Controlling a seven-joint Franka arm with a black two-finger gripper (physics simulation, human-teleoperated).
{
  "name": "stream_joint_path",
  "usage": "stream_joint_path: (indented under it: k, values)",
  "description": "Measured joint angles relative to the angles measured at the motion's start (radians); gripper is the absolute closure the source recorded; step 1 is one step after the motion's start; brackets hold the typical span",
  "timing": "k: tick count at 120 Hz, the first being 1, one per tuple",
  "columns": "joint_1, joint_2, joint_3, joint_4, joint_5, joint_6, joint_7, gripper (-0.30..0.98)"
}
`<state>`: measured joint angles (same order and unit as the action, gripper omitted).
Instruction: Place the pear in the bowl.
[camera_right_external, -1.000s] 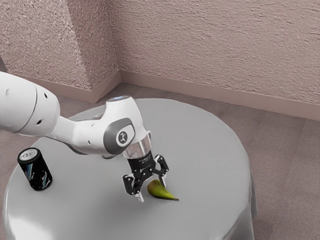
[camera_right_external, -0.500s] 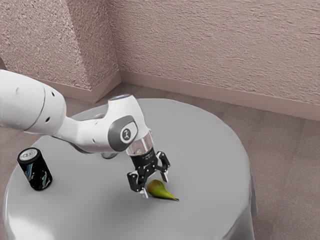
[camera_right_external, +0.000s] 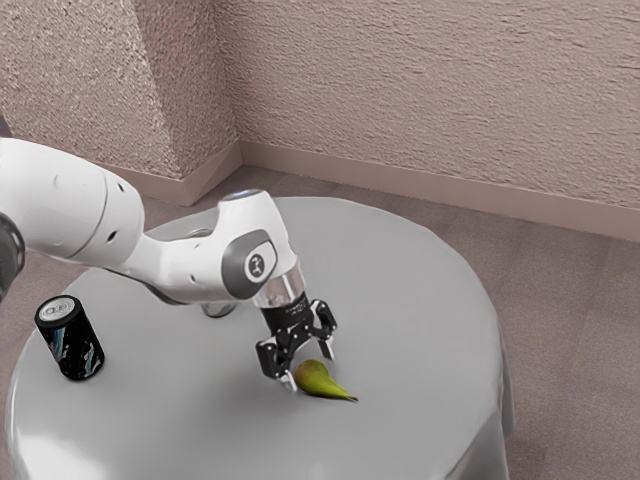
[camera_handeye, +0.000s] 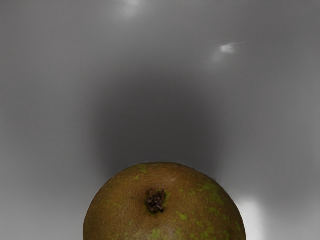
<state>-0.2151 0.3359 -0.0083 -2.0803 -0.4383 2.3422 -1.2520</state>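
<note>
Exterior view: the white arm (camera_right_external: 185, 268) is reaching in from the view's left over a round grey tabletop (camera_right_external: 420, 300), and the black tool (camera_right_external: 311, 370) is hanging low from it, pointing down toward the surface. Its two fingers are standing wide apart, and the tool is holding nothing. The pear (camera_right_external: 320, 381) is lying on its side on the tabletop, its fat brownish end sitting at the gap between the fingertips and its thin green neck and stem (camera_right_external: 351, 399) pointing away toward the exterior view's lower right. Whether either finger is touching the skin is staying unclear.

Behind the arm, a clear, glassy vessel (camera_right_external: 217, 311) is resting on the tabletop; the arm is covering most of it, so its full shape is remaining hidden. Near the edge at the exterior view's left, a black drink can (camera_right_external: 71, 345) with a silver top is standing upright, well apart from the pear. Past the table, a rough pinkish wall (camera_right_external: 430, 90) is rising above a plain skirting board (camera_right_external: 420, 180) and a brownish floor (camera_right_external: 570, 300).

In the wrist view, the pear is showing its blunt end, with a dark, crinkled blossom tuft (camera_handeye: 156, 201) and green flecks scattering over russet skin. A soft dark shadow (camera_handeye: 155, 120) is spreading over the grey surface beside it.
</note>
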Motion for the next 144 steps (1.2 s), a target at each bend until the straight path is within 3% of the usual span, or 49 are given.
stream_joint_path:
  k: [120, 144]
  values:
    - [0.003, 0.077, -0.001, 0.053, -0.003, 0.0, -0.006, 0.0]
    - [-0.003, 0.076, -0.001, 0.053, -0.001, 0.0, -0.004, 0.15]
